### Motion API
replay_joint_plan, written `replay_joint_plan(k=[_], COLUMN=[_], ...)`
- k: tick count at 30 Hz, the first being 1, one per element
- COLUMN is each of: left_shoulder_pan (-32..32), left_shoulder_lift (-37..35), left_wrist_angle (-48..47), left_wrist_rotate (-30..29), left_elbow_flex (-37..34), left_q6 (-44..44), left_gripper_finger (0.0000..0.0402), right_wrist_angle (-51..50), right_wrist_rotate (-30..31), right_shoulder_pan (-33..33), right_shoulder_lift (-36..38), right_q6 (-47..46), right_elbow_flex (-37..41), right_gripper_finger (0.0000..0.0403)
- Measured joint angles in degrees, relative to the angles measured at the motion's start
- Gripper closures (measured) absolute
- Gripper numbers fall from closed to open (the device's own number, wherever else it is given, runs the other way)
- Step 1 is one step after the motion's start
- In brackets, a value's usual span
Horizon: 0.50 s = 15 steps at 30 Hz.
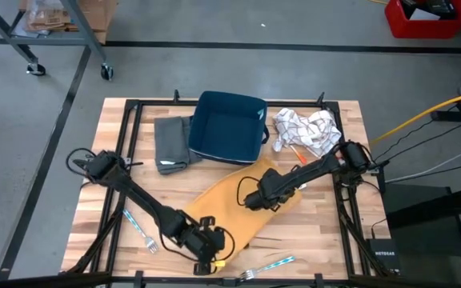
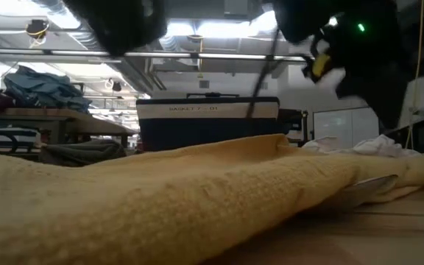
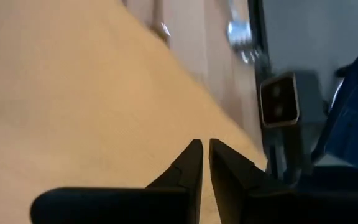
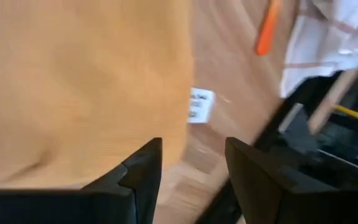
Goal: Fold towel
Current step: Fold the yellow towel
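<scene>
One yellow towel (image 1: 242,210), lying slack and rumpled mid-table before the blue basket (image 1: 229,126), is judged light and limp, best pinched at its corners, where the left gripper (image 1: 206,254) is nearly closed and the right gripper (image 1: 256,198) is partly open.

Legible text: "NETGEAR" on the black box (image 1: 384,253) at the bench's near right corner. Dark blue bin (image 2: 207,121) has dark lettering on its white upper band, looks like "BASKET", rest unclear. White tag (image 4: 200,105) on the yellow towel (image 4: 79,81) carries print, too blurred to read.
</scene>
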<state>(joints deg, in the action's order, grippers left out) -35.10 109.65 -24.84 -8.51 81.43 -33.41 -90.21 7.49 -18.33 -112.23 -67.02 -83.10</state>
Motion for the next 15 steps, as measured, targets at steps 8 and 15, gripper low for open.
replay_joint_plan(k=[8,15], left_shoulder_pan=[2.5,3.3], left_shoulder_lift=[-11.1,-18.9], left_wrist_angle=[-9.0,-19.6], left_wrist_rotate=[0.0,-0.6], left_elbow_flex=[0.0,0.1], left_q6=[14.4,27.3], left_gripper_finger=[0.0380,0.0380], right_wrist_angle=[0.4,10.6], right_wrist_rotate=[-10.2,-14.4], right_shoulder_pan=[0.0,-3.4], right_shoulder_lift=[0.5,0.6], right_q6=[-11.1,-25.7], right_elbow_flex=[-13.1,-21.5], right_gripper_finger=[0.0224,0.0224])
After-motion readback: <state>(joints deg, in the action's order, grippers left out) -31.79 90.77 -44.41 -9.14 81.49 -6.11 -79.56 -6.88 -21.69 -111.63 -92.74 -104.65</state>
